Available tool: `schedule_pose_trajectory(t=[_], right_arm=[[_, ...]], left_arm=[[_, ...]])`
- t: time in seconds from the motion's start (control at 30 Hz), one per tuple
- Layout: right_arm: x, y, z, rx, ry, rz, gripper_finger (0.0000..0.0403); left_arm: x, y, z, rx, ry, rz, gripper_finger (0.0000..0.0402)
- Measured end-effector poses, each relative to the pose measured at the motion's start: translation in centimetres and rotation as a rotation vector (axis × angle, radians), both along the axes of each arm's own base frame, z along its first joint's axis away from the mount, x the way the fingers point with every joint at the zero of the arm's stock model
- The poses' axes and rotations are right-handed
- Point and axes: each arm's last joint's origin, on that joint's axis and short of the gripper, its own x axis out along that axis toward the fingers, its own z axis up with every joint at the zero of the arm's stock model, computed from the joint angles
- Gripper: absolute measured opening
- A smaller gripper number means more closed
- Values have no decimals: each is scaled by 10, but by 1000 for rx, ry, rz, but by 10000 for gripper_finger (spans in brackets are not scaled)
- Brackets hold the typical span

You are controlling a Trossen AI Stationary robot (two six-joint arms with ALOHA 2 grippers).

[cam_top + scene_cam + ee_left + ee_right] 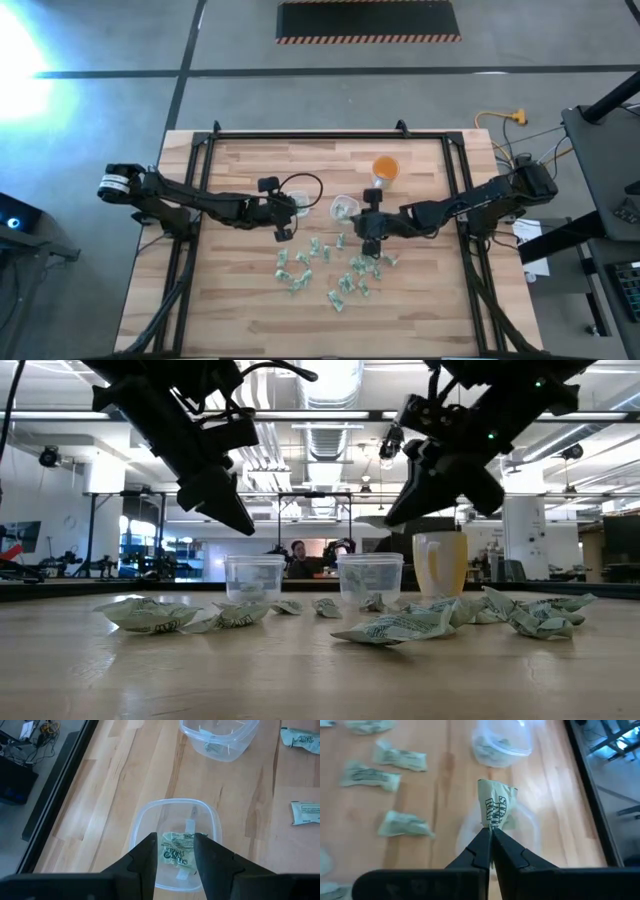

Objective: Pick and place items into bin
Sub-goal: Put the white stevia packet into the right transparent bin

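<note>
Several small pale green-and-white packets point(330, 268) lie scattered on the wooden table, toward its near side point(400, 628). Two clear plastic cups stand side by side point(297, 207) point(345, 208). My left gripper point(175, 855) hangs open above the left cup point(175, 815), clear of its rim point(255, 560). One packet point(176, 852) lies on that cup's bottom. My right gripper point(491, 837) is shut on a packet point(496, 800) and hovers over the right cup point(525, 827), which also holds a packet point(212, 747). My right gripper pinches one end of a crumpled packet point(491, 820) between its two fingertips. The fingers slant downward from the table's right side point(400, 510). The rest of the packet sticks out past the fingertips, lifted clear over the clear cup.
An orange cup point(385, 168) stands behind the clear cups toward the far edge point(440, 565). Loose packets lie near the cups point(306, 812) point(400, 757). Black frame rails run along the table's sides point(185, 240). A person sits in the room beyond point(298, 558).
</note>
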Motion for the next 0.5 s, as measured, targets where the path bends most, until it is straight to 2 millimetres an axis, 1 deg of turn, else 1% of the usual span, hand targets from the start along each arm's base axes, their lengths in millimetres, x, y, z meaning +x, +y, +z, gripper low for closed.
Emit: schedule_pose_trajectory(t=[0.3, 0.5], right_arm=[[6, -29, 3, -3, -44, -80, 9], [7, -41, 4, 61, -57, -60, 9]], left_arm=[[0, 0, 0, 0, -1, 0, 112], [0, 0, 1, 0, -3, 0, 112]])
